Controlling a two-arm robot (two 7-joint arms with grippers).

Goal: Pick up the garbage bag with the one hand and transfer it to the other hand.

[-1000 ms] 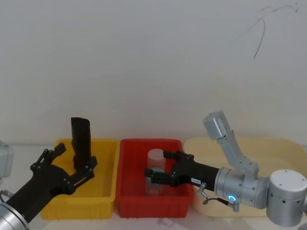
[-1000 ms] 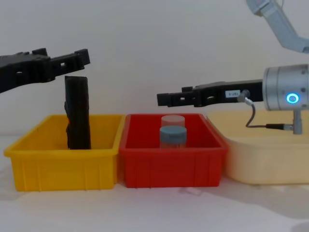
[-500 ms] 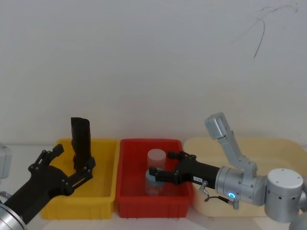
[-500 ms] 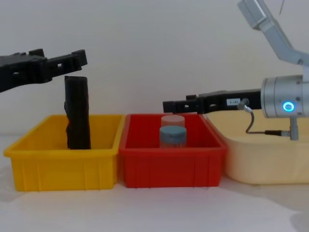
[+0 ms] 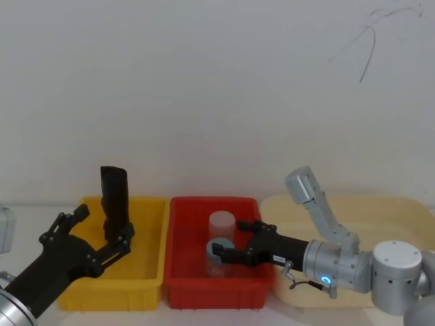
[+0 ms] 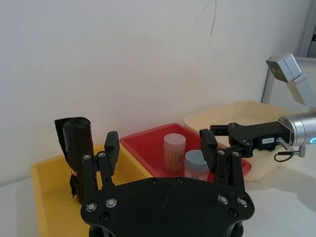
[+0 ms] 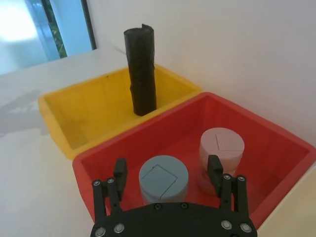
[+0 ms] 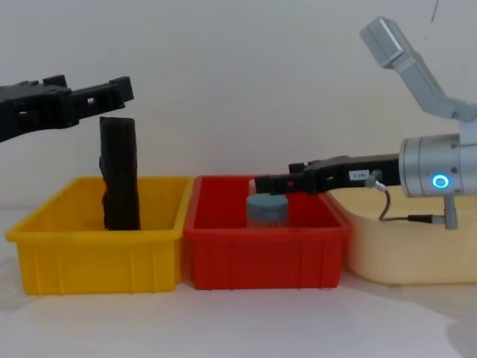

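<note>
Garbage bag [image 5: 115,204] is noted upright in yellow bin [image 5: 146,272] toward the left edge of the table [image 8: 223,328], ungrasped. Left tool [image 5: 100,227] is spread open just short of it. Right tool [image 5: 234,239], also open, is positioned over red bin [image 5: 204,292]. Risk: the tall roll may be toppled by off-centre closing.

Prob. a robot test lab: bare white wall [image 5: 204,81] behind red bin [image 5: 204,288], yellow bin [image 5: 109,297] at its left, cream tray [image 5: 401,210] at its right.

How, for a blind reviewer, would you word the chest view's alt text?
Garbage bag stands upright in the yellow bin, open left tool just above its top; open right tool reaches over a jar in the red bin.
</note>
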